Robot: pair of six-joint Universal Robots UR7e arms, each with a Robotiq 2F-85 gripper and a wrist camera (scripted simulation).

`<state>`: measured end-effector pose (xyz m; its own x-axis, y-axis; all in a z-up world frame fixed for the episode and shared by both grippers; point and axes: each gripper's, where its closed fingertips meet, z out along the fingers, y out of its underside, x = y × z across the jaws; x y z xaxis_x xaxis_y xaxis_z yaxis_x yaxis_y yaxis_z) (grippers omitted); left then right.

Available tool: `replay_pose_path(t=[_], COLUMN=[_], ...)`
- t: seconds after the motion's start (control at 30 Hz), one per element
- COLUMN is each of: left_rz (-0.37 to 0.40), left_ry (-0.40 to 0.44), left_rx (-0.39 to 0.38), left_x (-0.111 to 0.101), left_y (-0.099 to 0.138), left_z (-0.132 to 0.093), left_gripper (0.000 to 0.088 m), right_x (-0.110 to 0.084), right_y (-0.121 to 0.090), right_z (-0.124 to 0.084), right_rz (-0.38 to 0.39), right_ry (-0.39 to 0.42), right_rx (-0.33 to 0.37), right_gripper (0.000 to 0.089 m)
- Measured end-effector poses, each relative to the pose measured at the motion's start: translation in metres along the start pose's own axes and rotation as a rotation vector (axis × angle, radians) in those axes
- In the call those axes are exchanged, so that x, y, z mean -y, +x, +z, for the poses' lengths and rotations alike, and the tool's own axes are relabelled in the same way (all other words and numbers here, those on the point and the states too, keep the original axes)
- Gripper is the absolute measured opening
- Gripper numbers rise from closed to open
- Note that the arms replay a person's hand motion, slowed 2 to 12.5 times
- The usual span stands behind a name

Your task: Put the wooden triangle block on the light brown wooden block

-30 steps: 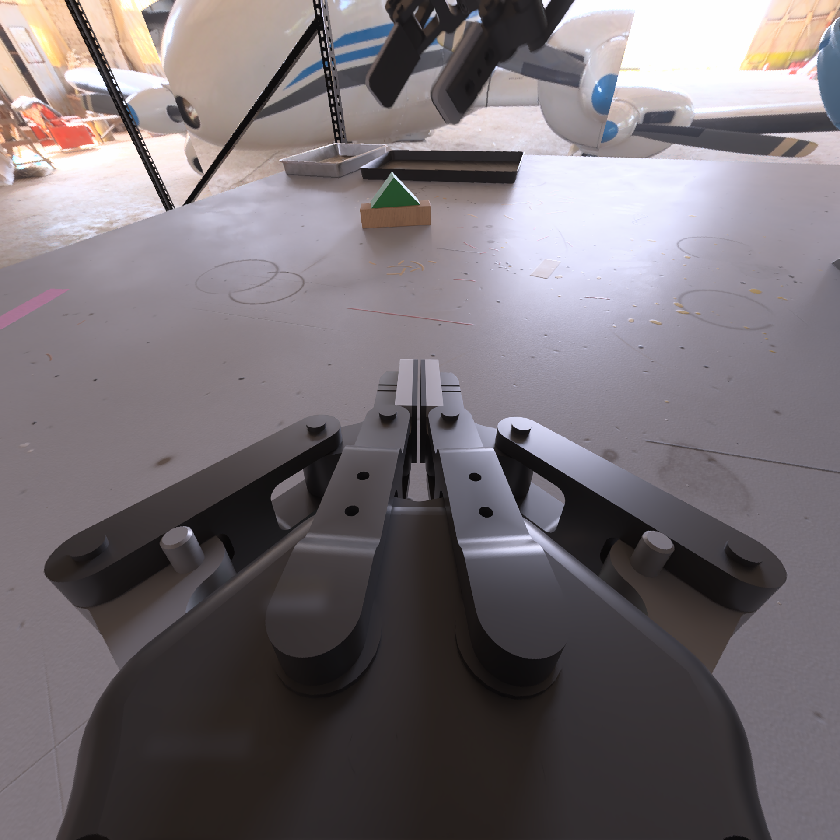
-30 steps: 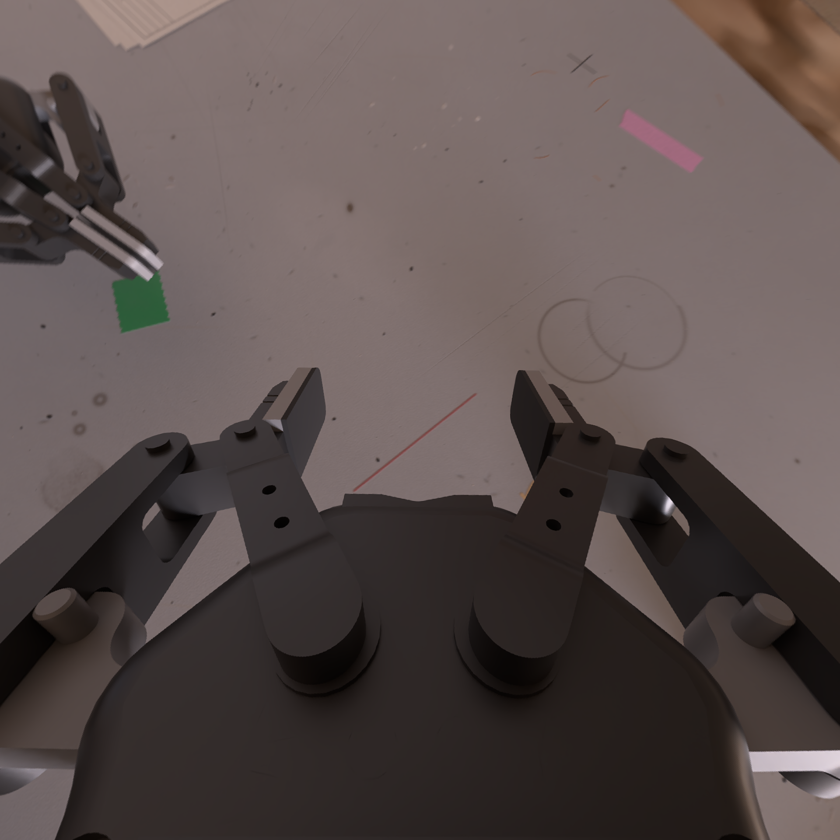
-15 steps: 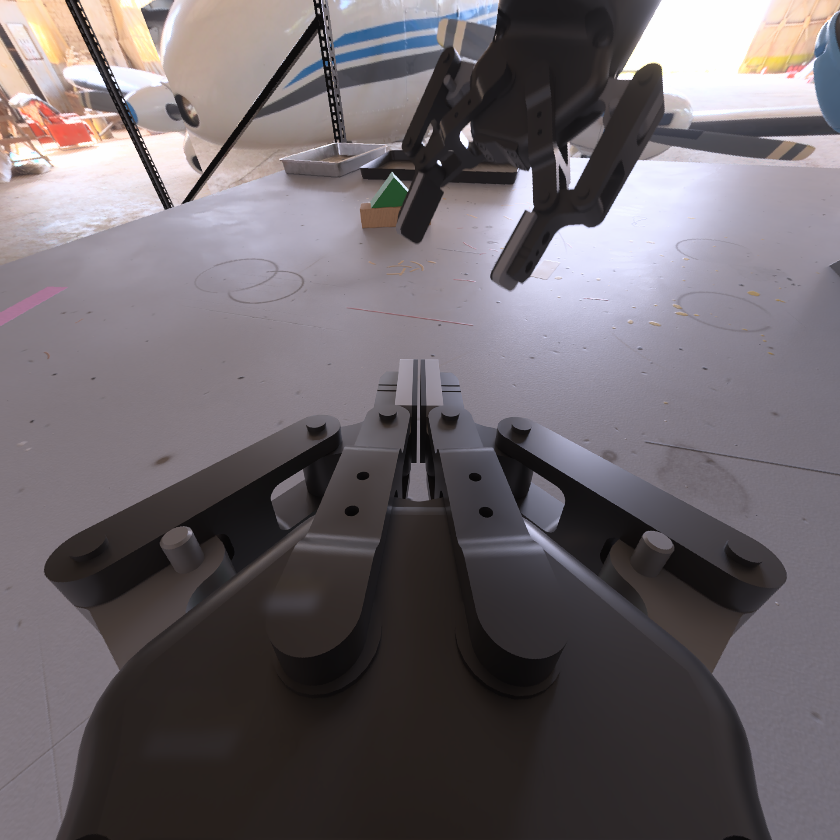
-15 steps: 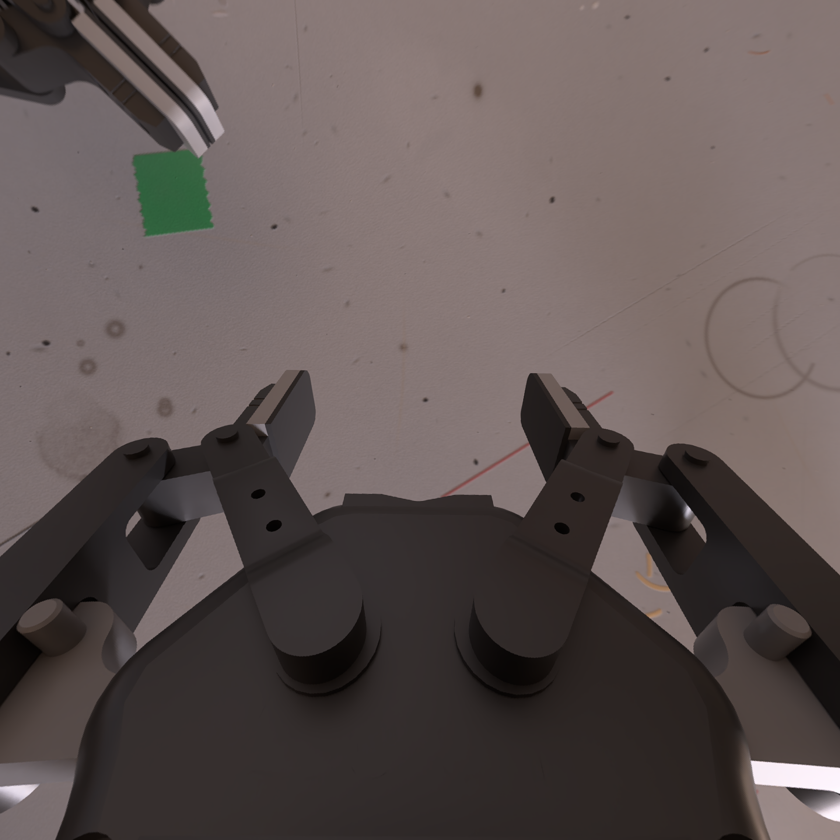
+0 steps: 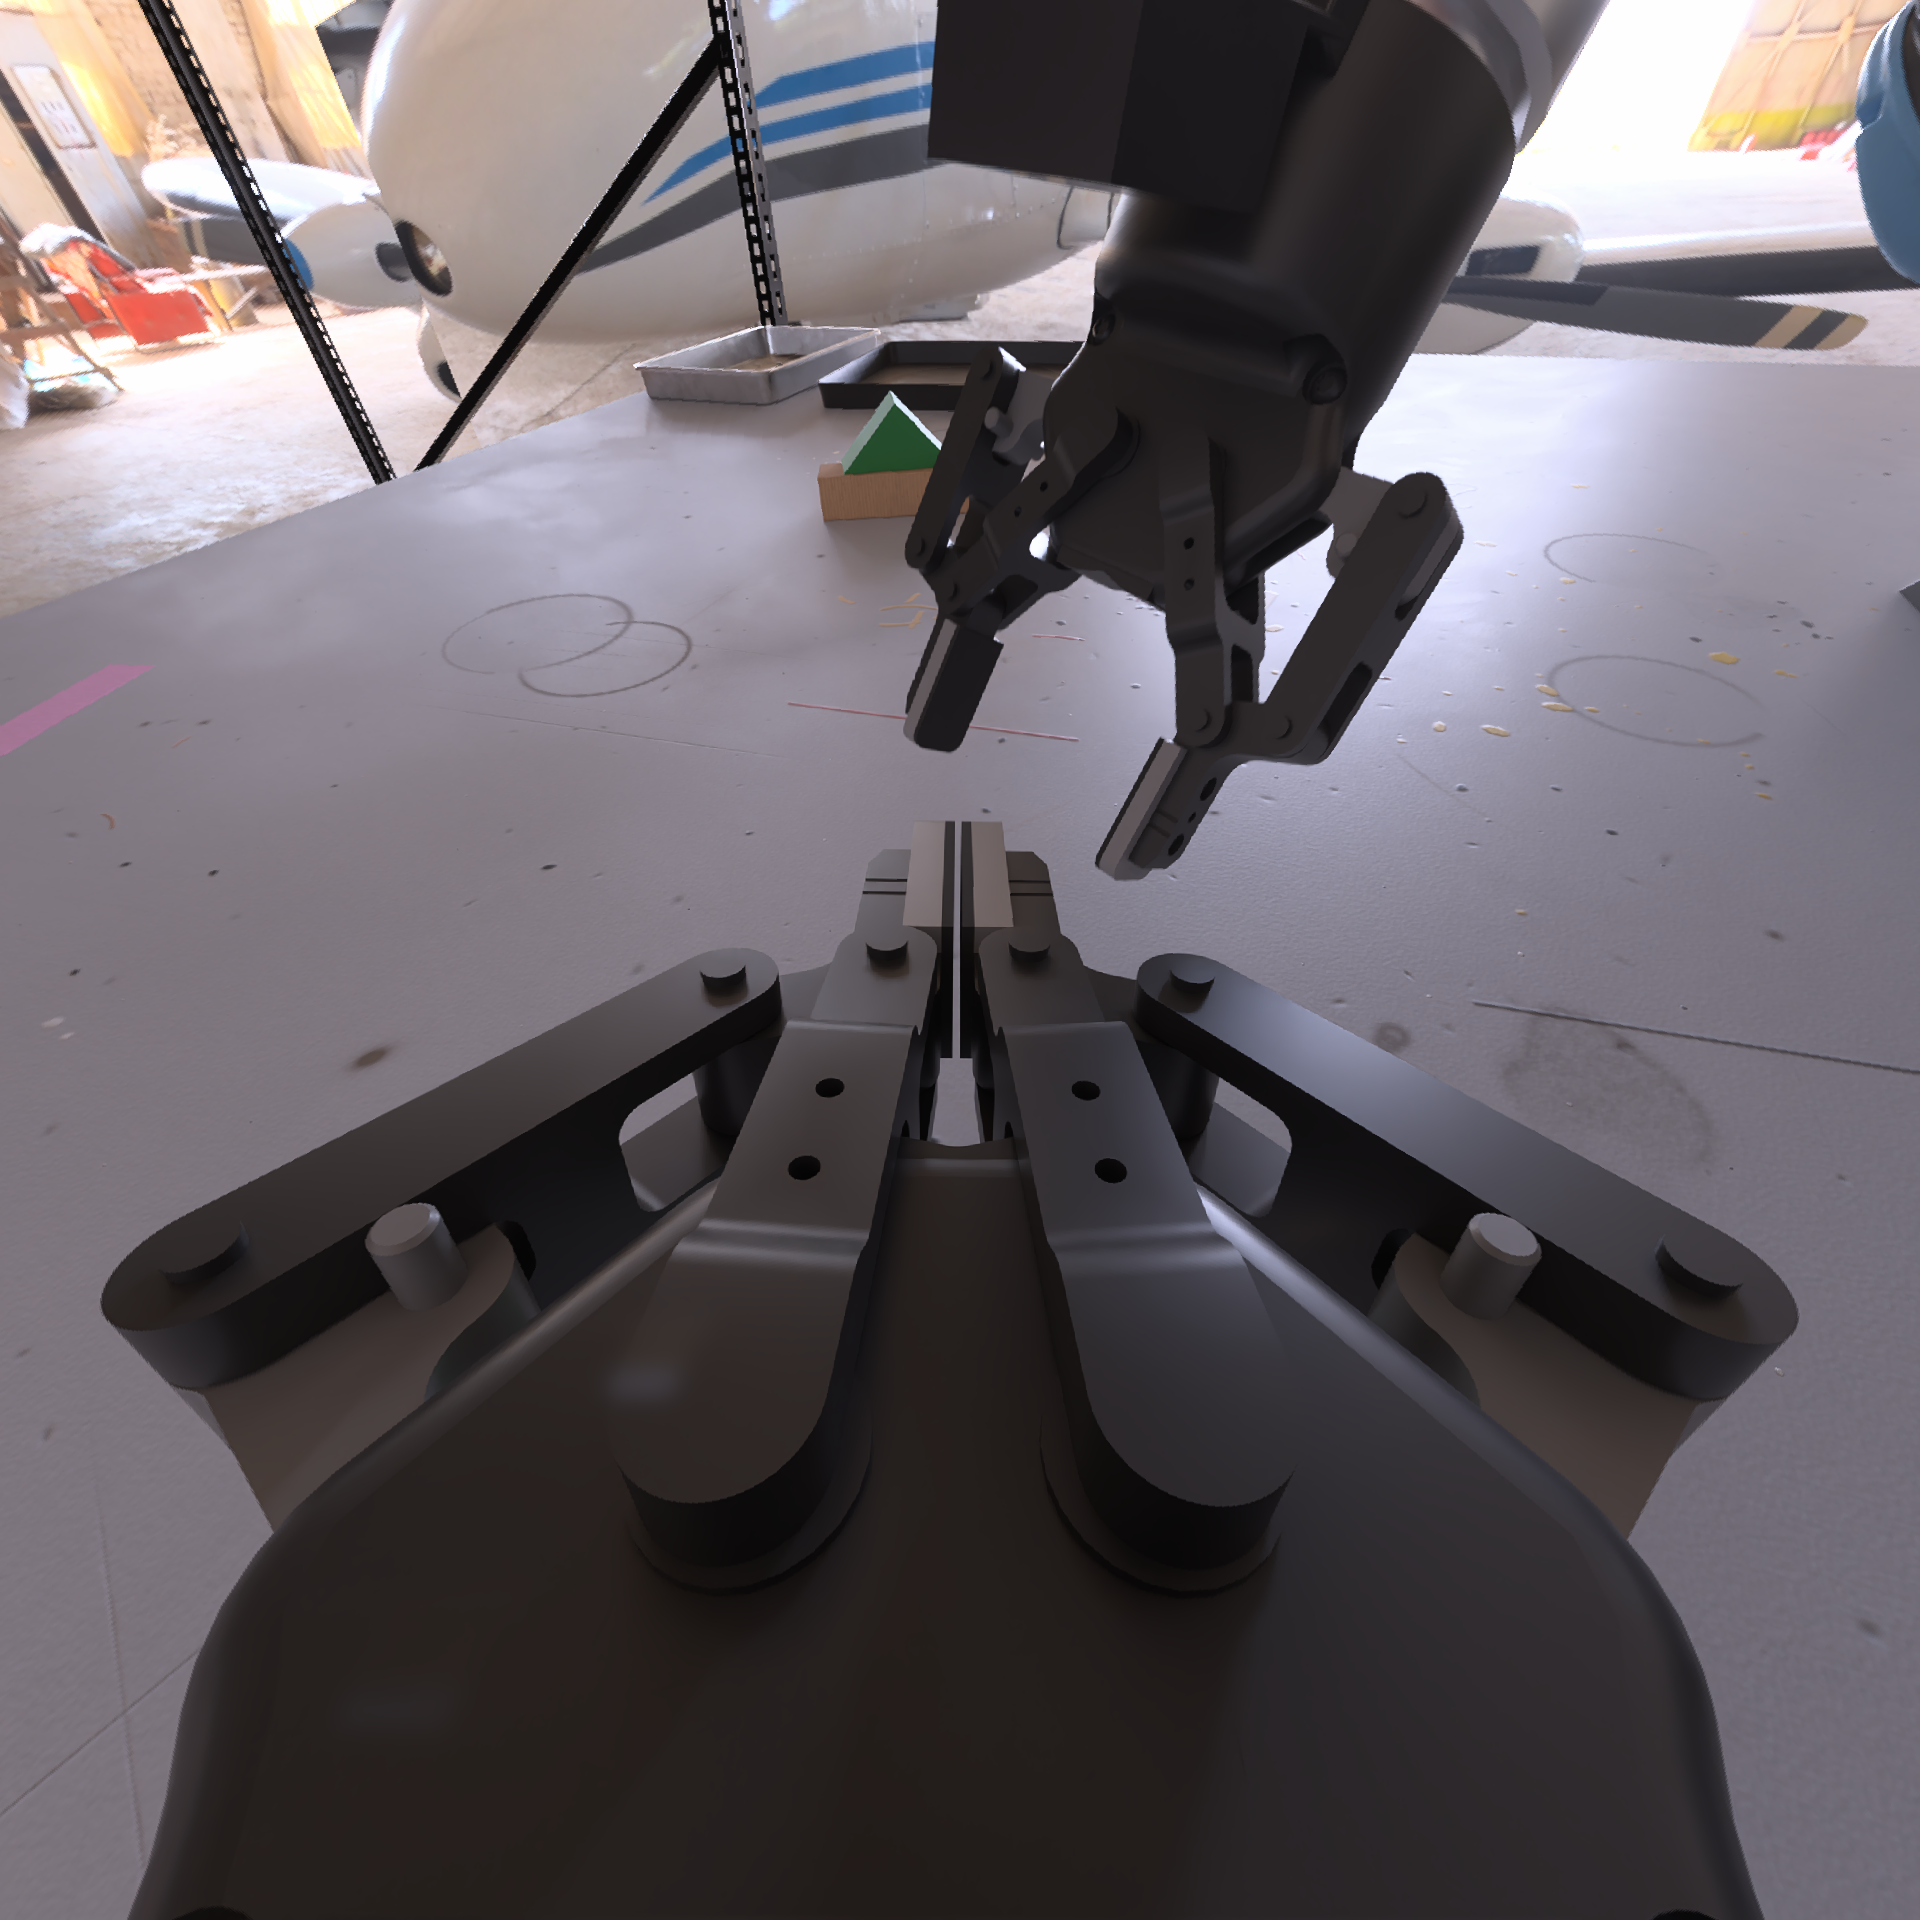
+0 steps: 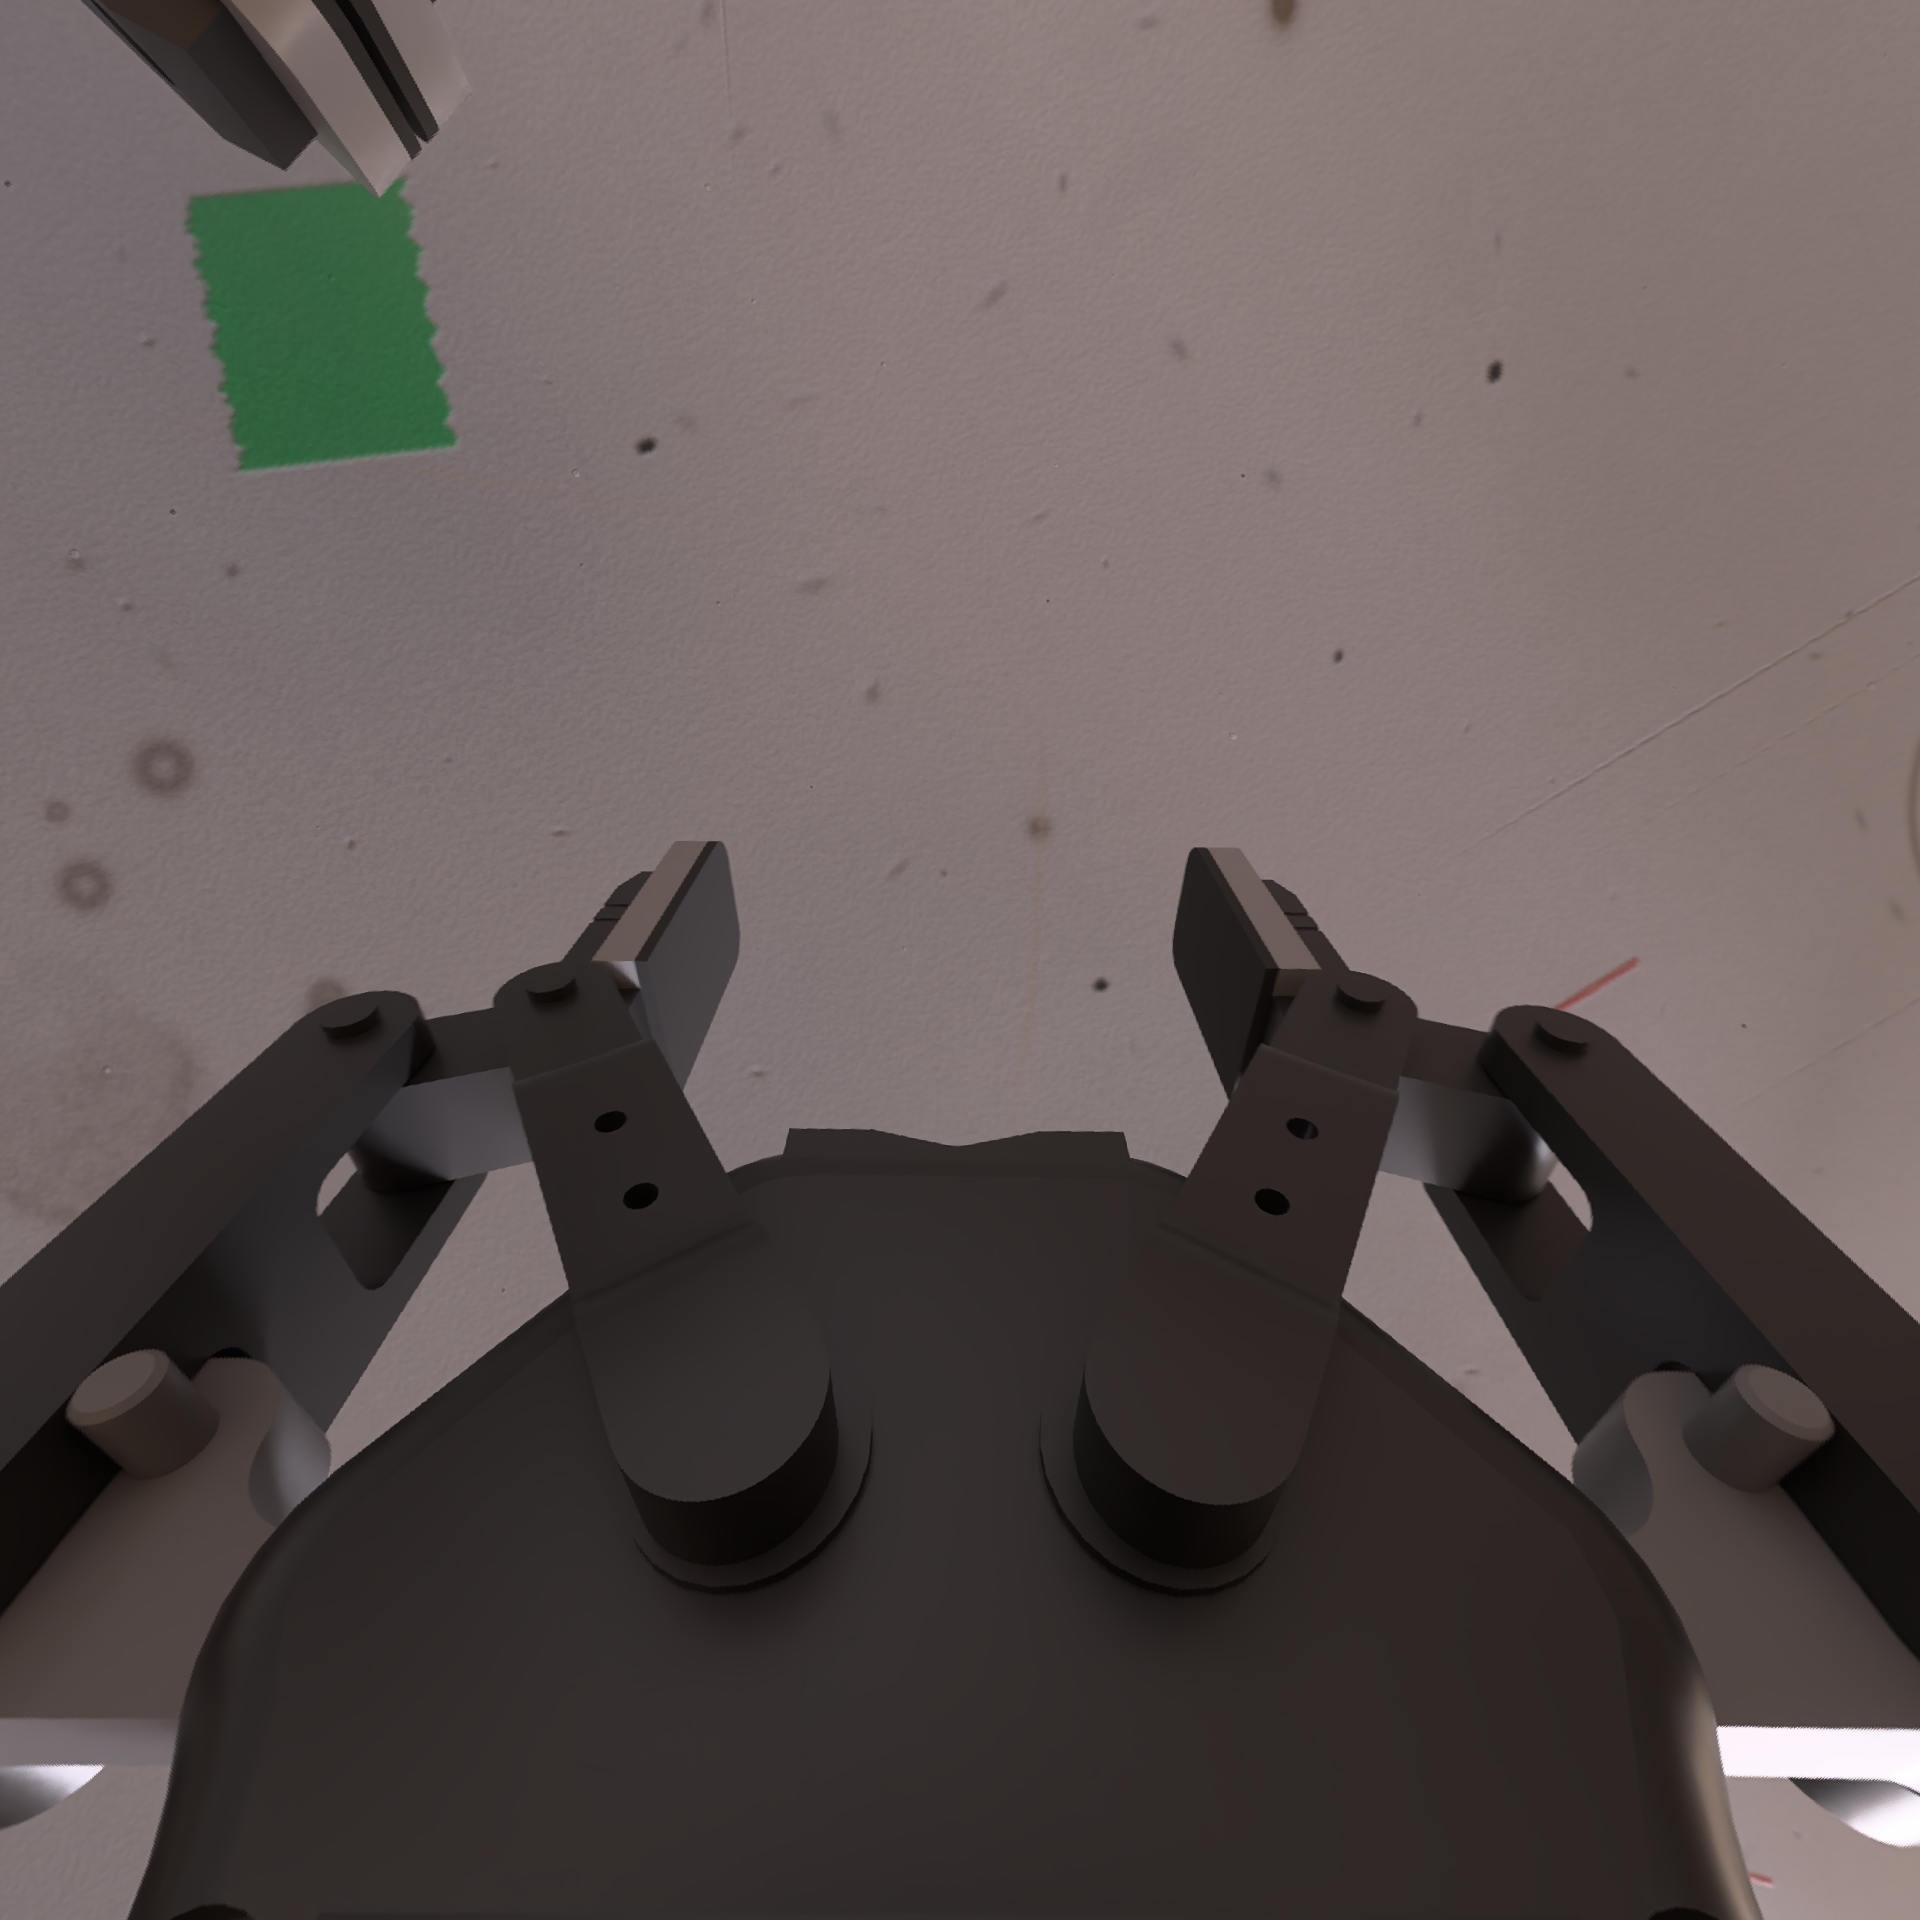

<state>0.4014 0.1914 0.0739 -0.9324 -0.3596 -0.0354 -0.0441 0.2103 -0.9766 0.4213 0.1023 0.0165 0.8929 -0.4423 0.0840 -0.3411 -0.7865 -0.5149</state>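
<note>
Grey and scuffed, the table (image 5: pixel 312 831) carries pencilled circles, a strip of pink tape (image 5: pixel 73 707) at its left edge and a thin red line; behind it I see a hangar with a white, blue-striped aeroplane (image 5: pixel 644 177) and a black perforated rack upright (image 5: pixel 743 156).

From my left wrist view, the left end effector (image 5: pixel 958 831) sits low over the table with its fingers pressed together on nothing. Far across, the green wooden triangle block (image 5: pixel 888 438) sits on top of the light brown wooden block (image 5: pixel 862 494), near a metal tray (image 5: pixel 748 364) and a black tray (image 5: pixel 914 374) at the far edge. The right end effector (image 5: pixel 1039 790) hangs just beyond my left one, fingers spread wide and empty, partly covering the blocks.

My right wrist view looks straight down and shows none of that: only speckled table, a green tape patch (image 6: pixel 322 322) at upper left with the closed left fingertips (image 6: pixel 374 94) just above it, and the right end effector (image 6: pixel 956 914) held apart over bare surface.
</note>
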Motion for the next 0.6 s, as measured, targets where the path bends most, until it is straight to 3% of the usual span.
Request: replay_pose_path(t=[0.17, 0.6], left_rz=[0.006, 0.013], left_ry=[-0.001, -0.003], left_rx=[0.001, 0.001], left_x=[-0.0003, -0.0005], left_y=[0.0006, 0.0013], left_z=[-0.0001, 0.0001], left_gripper=[0.0011, 0.0013], right_x=[0.0017, 0.0048], right_y=[-0.005, -0.0083], right_z=[0.0077, 0.0094], right_rz=[0.003, -0.013], right_ry=[-0.007, -0.05], right_rx=[0.019, 0.023], right_gripper=[0.0626, 0.061])
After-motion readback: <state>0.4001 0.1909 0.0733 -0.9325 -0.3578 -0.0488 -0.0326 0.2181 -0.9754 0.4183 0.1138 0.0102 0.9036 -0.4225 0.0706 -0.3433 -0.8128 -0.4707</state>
